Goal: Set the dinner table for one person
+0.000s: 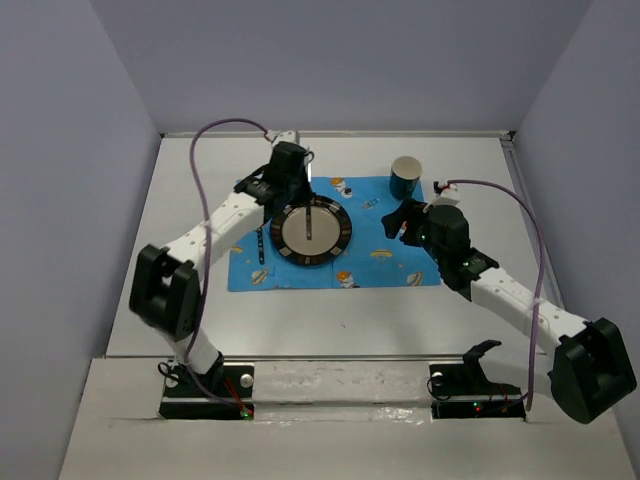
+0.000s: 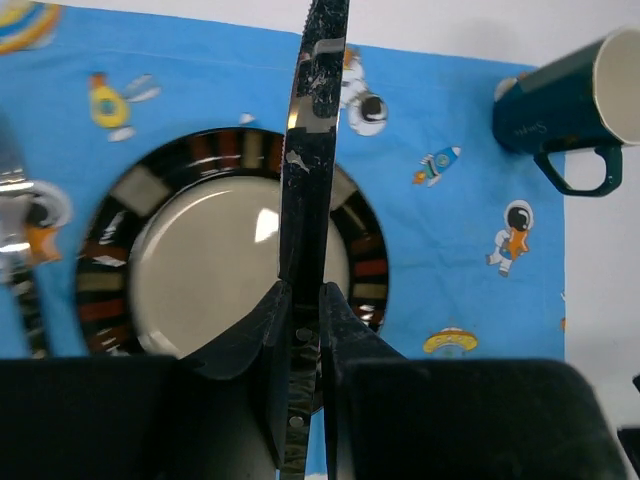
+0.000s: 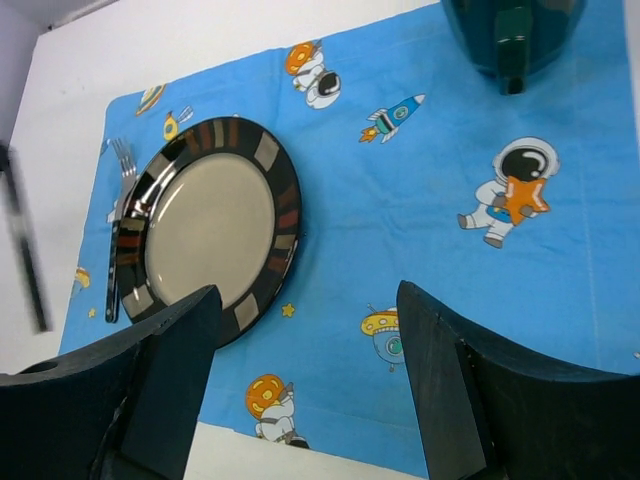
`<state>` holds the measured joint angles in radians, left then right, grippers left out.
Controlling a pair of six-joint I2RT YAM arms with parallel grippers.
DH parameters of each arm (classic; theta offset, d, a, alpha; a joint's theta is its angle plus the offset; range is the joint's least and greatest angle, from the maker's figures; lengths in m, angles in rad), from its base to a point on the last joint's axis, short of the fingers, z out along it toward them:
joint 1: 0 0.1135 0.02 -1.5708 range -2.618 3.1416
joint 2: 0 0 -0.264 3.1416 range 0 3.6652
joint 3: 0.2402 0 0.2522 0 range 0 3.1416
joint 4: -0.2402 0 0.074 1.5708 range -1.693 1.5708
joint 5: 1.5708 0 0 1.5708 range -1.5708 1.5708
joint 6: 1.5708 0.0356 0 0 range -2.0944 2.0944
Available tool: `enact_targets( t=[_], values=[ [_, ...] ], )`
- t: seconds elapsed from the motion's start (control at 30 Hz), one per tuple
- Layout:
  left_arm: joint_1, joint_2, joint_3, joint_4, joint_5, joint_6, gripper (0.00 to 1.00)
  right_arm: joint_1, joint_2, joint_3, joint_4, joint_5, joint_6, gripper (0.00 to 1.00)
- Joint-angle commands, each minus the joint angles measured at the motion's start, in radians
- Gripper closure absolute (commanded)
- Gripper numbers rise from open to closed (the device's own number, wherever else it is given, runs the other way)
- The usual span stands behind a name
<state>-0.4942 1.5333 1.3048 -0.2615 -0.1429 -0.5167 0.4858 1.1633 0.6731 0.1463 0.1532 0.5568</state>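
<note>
The knife (image 2: 315, 190), pinched in the left gripper (image 2: 302, 305) above the plate (image 2: 100, 290) at mid worktop (image 1: 330, 320), should be laid flat beside the plate, toward the worktop's right edge (right gripper (image 3: 305, 295) wide, empty).

Plain pale lavender walls (image 1: 330, 60) on three sides

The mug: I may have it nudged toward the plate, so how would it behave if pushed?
The mug looks taller than wide and thin-rimmed, so it could tip. It stands on the cloth mat, which may bunch up rather than let it slide. Its side handle might make it turn.
</note>
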Motion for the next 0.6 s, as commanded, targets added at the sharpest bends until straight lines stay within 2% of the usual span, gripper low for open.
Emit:
enact_targets(
  t=[0.0,0.17,0.37,0.57],
  values=[
    [-0.113,0.221,0.226,0.056,-0.011,-0.077,1.00,0.005,-0.114,-0.036,0.053,0.126,0.015,0.24],
    [-0.184,0.454,0.431,0.041,-0.001,-0.118,1.00,-0.006,-0.200,-0.064,0.053,0.177,0.009,0.25],
    [-0.225,0.580,0.559,0.015,-0.010,-0.155,1.00,-0.015,-0.179,-0.056,0.053,0.157,0.009,0.25],
    [-0.256,0.660,0.550,0.019,-0.035,-0.227,1.00,-0.015,-0.163,-0.053,0.055,0.144,0.012,0.25]
  ],
)
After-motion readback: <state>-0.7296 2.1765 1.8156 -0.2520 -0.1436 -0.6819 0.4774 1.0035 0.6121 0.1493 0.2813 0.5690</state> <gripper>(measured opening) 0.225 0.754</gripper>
